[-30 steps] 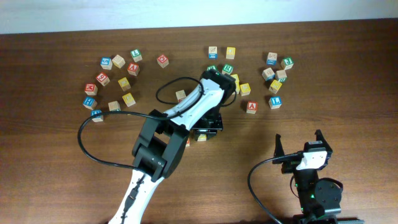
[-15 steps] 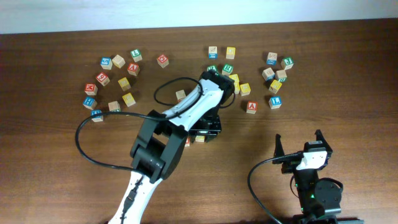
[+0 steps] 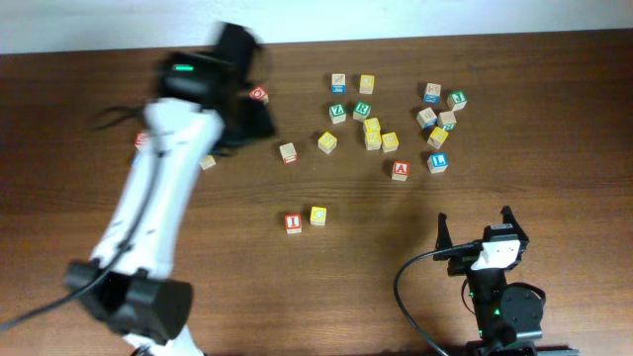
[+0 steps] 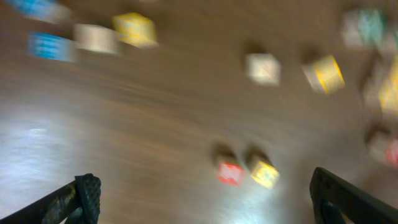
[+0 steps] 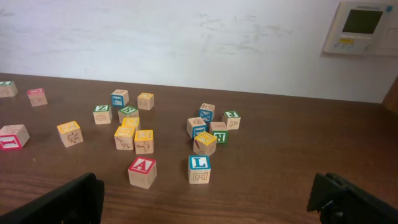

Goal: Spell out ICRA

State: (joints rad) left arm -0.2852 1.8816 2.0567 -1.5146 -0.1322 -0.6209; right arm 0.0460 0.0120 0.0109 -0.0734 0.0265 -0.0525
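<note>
The red I cube (image 3: pixel 293 222) and the yellow C cube (image 3: pixel 317 215) stand side by side on the table, free of both grippers. The blurred left wrist view shows the red cube (image 4: pixel 230 173) and the yellow cube (image 4: pixel 264 174) far below my left gripper (image 4: pixel 205 208), which is open and empty. The left arm (image 3: pixel 163 168) is swung up to the far left. Among the far cubes sit the green R cube (image 3: pixel 362 110) and the red A cube (image 3: pixel 401 170). The A cube (image 5: pixel 142 171) lies ahead of my right gripper (image 5: pixel 214 208), open and empty at the near right (image 3: pixel 476 227).
Several other letter cubes lie scattered along the far side, such as a blue L cube (image 5: pixel 199 168) beside the A cube and a yellow cube (image 3: pixel 327 141). More cubes sit under the left arm at the far left. A white wall (image 5: pixel 186 37) backs the table.
The left gripper opened and the left arm swung up and away to the far left. It uncovered the red and yellow cubes standing together. The right arm did not move.
</note>
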